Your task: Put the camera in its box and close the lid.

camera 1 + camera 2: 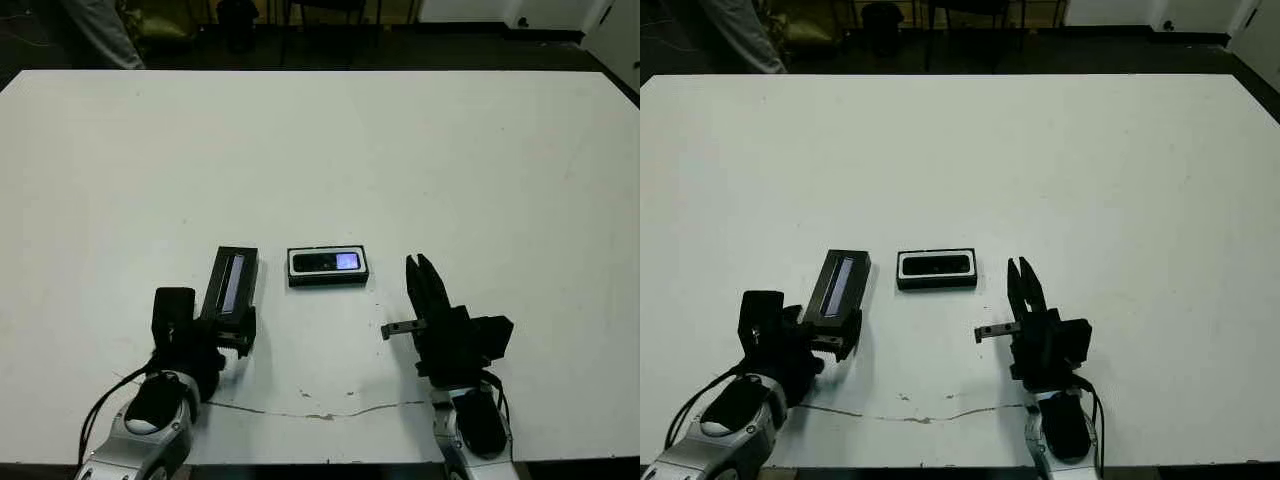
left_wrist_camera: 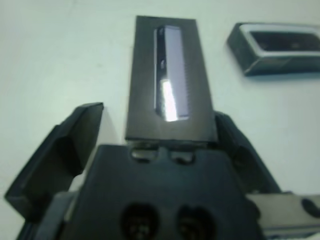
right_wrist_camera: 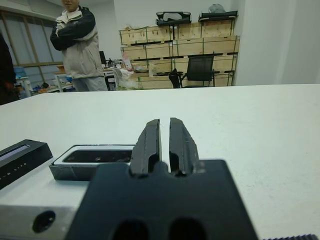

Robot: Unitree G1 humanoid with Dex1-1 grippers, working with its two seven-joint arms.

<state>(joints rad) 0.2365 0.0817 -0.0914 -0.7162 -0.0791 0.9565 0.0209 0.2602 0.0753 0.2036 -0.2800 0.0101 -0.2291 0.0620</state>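
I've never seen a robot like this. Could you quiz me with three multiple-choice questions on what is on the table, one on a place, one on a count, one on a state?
1. Where does the small slim black camera lie?
A. Inside the shallow black box with white lining
B. On top of the lid
C. In the right pincer

2. How many of the robot's pincers show in the head view?
A. One
B. Two
C. Three

3. How are the right pincer's fingers?
A. Spread wide
B. Clamped on the box
C. Close together, holding nothing

Answers:
1 A, the camera sits within the white lining.
2 B, the left pincer at the long black lid with a grey window strip, and the right pincer.
3 C, the right wrist view shows a thin empty gap.
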